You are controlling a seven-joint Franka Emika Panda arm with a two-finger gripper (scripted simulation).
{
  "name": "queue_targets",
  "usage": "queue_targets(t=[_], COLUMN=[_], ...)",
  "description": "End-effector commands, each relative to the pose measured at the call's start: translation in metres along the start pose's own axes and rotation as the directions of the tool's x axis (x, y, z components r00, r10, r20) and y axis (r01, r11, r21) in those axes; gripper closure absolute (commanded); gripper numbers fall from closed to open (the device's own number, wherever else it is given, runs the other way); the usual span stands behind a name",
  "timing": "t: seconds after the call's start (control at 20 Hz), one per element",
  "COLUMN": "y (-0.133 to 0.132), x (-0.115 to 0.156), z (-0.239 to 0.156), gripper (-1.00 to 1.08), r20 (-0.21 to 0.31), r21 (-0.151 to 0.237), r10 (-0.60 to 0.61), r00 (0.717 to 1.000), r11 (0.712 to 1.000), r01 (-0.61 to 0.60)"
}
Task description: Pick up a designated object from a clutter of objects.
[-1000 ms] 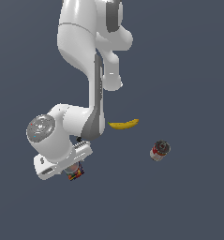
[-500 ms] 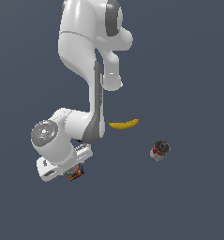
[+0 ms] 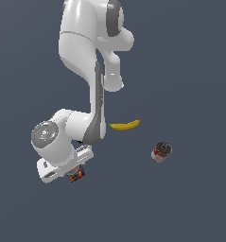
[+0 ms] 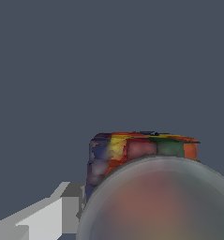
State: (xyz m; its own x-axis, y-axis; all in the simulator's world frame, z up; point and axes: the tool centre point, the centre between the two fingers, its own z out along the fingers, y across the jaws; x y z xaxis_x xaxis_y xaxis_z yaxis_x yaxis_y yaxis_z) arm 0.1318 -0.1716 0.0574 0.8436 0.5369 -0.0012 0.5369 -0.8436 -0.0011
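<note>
The designated object (image 3: 77, 175), a small can with a multicoloured label, peeks out from under the white hand at the exterior view's lower left. My gripper (image 3: 74, 173) sits right over it, and the hand hides most of the can. In the wrist view the can (image 4: 141, 154) shows in the lower middle, very close up, tilted, with its grey lid blurred in front. One grey finger (image 4: 62, 208) lies against the can's side; the other finger is hidden. The gripper appears shut on the can.
From the clutter of objects, a yellow banana (image 3: 125, 125) lies near the arm's elbow, toward the exterior view's right of the hand. A can with a red-and-white label (image 3: 160, 151) lies further right. The floor is plain dark grey.
The hand has shifted slightly down and right in the exterior view, the wrist turning a little. The multicoloured can stays under it. Banana and other can have not moved.
</note>
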Motion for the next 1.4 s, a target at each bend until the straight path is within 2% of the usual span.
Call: queue_targets(t=[0.0,0.3,0.6,1.35], y=[0.0,-0.001,-0.004,-0.013], x=[0.0,-0.005,-0.015,-0.062], z=[-0.001,-0.016,-0.051,-0.216], gripper=[1.08,1.08,1.08,1.08], r20=[0.0,0.0,0.0,-0.001], r21=[0.0,0.0,0.0,0.0], r10=[0.0,0.0,0.0,0.0], r00=[1.0,1.0,1.0,1.0], r11=[1.0,1.0,1.0,1.0], r01=[0.0,0.0,0.0,0.0])
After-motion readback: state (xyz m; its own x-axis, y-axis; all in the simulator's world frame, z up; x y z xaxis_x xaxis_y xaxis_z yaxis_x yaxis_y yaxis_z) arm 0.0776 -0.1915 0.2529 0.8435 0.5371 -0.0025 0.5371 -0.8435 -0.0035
